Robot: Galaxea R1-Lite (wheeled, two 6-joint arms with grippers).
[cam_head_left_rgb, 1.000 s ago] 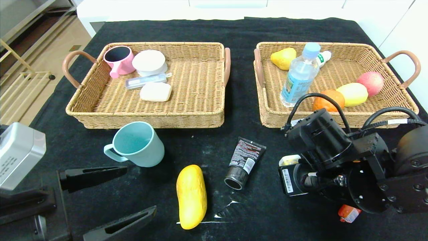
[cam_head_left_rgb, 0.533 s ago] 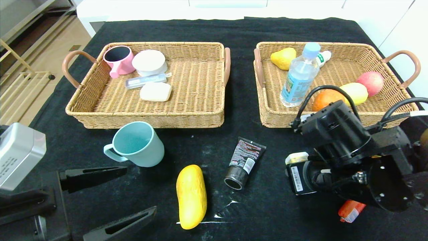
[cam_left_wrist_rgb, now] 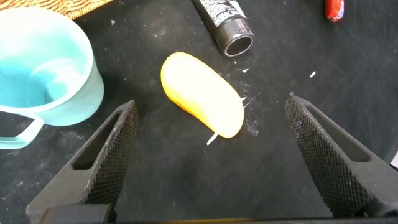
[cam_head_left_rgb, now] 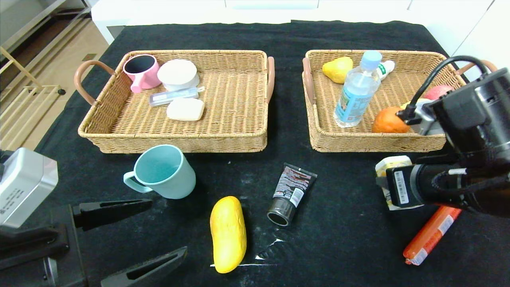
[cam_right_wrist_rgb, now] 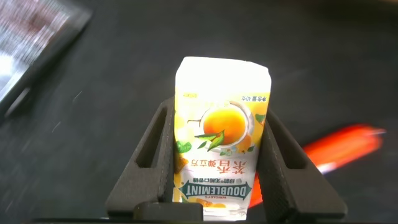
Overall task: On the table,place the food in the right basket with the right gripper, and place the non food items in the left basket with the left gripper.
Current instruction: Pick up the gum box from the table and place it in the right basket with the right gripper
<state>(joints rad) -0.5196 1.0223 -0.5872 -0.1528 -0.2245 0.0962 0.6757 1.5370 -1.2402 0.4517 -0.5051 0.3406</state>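
My right gripper (cam_head_left_rgb: 385, 180) is shut on the small yellow-white carton (cam_head_left_rgb: 392, 164) (cam_right_wrist_rgb: 222, 155). It holds the carton just in front of the right basket (cam_head_left_rgb: 358, 142). The orange-red sausage (cam_head_left_rgb: 432, 233) lies on the black table (cam_head_left_rgb: 342, 239) below that arm. A clear bottle (cam_head_left_rgb: 356, 91) stands in the right basket. The yellow mango (cam_head_left_rgb: 228, 234) (cam_left_wrist_rgb: 202, 102), the black tube (cam_head_left_rgb: 293, 191) (cam_left_wrist_rgb: 225, 25) and the teal mug (cam_head_left_rgb: 164, 171) (cam_left_wrist_rgb: 43, 74) rest on the table. My left gripper (cam_head_left_rgb: 166, 227) (cam_left_wrist_rgb: 211, 102) is open at the near left, just short of the mango. The left basket (cam_head_left_rgb: 239, 135) stands behind the mug.
The left basket holds a pink cup (cam_head_left_rgb: 141, 71), a white bowl (cam_head_left_rgb: 178, 74), a clear case (cam_head_left_rgb: 173, 97) and a white bar (cam_head_left_rgb: 185, 109). In the right basket there are several round fruits (cam_head_left_rgb: 388, 120) and a small white bottle (cam_head_left_rgb: 385, 68). The right arm's body (cam_head_left_rgb: 474, 115) overhangs that basket's near right corner.
My right gripper has carried the carton to the right and nearer the right basket, uncovering the sausage. The left arm and the other things have not moved.
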